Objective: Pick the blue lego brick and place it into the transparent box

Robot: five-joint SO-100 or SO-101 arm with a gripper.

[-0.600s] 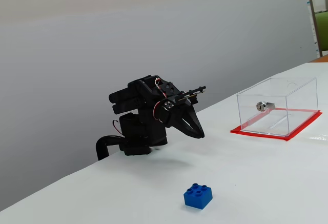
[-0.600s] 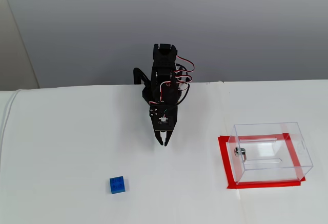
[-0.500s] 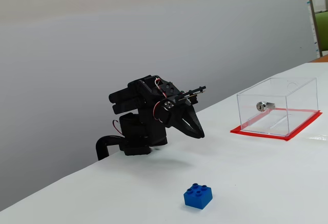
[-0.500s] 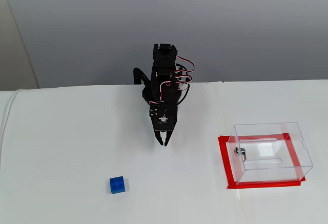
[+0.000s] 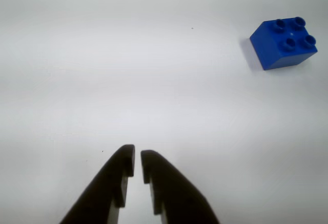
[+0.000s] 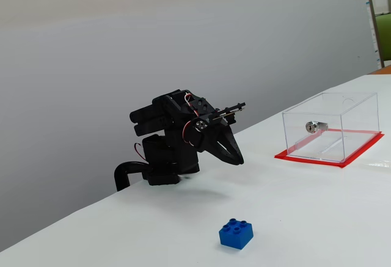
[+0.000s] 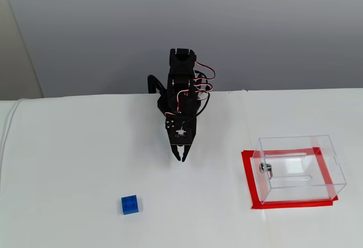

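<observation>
The blue lego brick lies studs-up on the white table, at the upper right of the wrist view. In both fixed views it sits alone in front of the arm. My gripper hangs folded low near the arm's base, well apart from the brick, shut with only a thin slit between its black fingertips and nothing held. The transparent box stands on a red tape outline, with a silver cylinder on one wall.
The white table runs back to a grey wall. The arm's black base sits at the table's far edge. Shelving shows at the far right of a fixed view.
</observation>
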